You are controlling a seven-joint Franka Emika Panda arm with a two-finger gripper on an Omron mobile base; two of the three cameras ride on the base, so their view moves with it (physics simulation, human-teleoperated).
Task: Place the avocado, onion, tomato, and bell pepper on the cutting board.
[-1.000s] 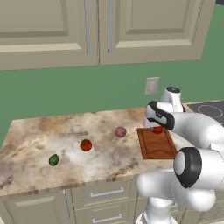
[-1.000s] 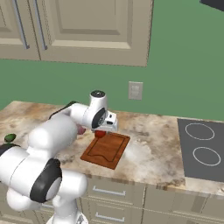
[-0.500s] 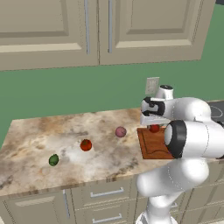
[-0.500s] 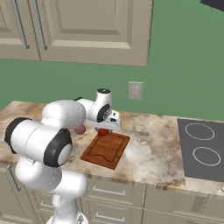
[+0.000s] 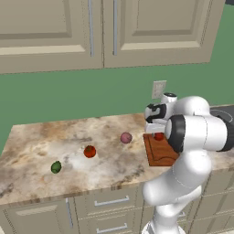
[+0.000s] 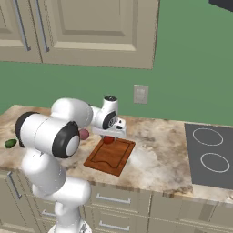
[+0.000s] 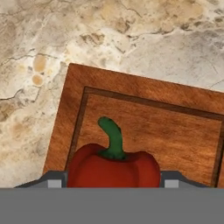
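**Arm bent low over the board, bell pepper between the fingers**

The white arm folded sharply at its dark elbow and reached back toward the wall, its hand held level just above the far end of the cutting board [image 5: 159, 153]. The gripper [image 5: 158, 134] pointed down, and its 2 fingers pinched the bell pepper [image 7: 113, 168], 1 dark tip pressed against each flank in the hand view. The pepper hung over the board's inner panel; whether it touched the wood could not be told.

The pepper was deep red, glossy and lobed, with a curved green stem. The board was a flat reddish-brown rectangle with visible grain and a darker groove tracing its rim. It lay on a mottled beige stone counter [image 5: 41, 155] veined with grey.

Left of the board on the counter sat the onion [image 5: 126, 137], a round pinkish ball, then the smooth orange-red tomato [image 5: 90, 151], then the dark green egg-shaped avocado [image 5: 56, 167], all well apart from each other.
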